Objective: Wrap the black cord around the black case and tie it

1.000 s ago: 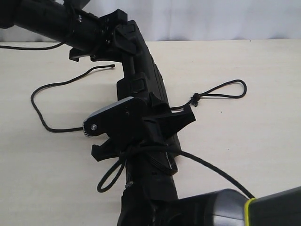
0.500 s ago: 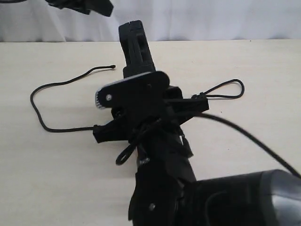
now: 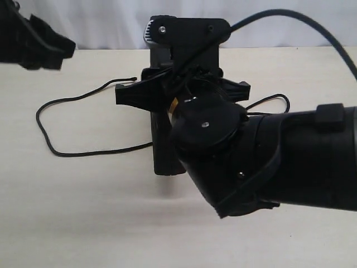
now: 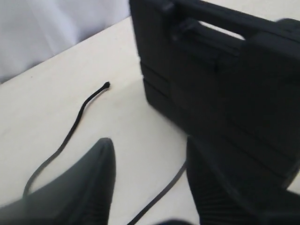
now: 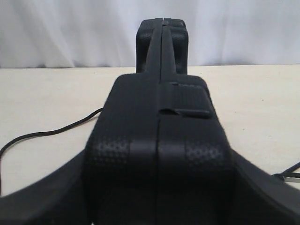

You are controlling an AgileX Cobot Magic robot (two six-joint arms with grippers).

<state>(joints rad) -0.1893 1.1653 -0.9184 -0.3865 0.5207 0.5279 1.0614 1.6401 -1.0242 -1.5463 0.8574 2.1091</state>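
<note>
Ext: flat black plastic briefcase-style case (image 3: 163,151) held up over mid desk (image 3: 83,212), right end effector (image 3: 187,89) on it. Long thin black cord (image 3: 50,131) mostly slack on desk, any wrap hidden.
L wrist: left end effector (image 4: 150,154) wide, empty, near case.
R wrist: right end effector clamps case.
Prob early: wrap + tie left.

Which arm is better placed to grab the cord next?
Likely left. The left gripper is open and empty, the black cord lies on its side; the right gripper grips the black case.
</note>
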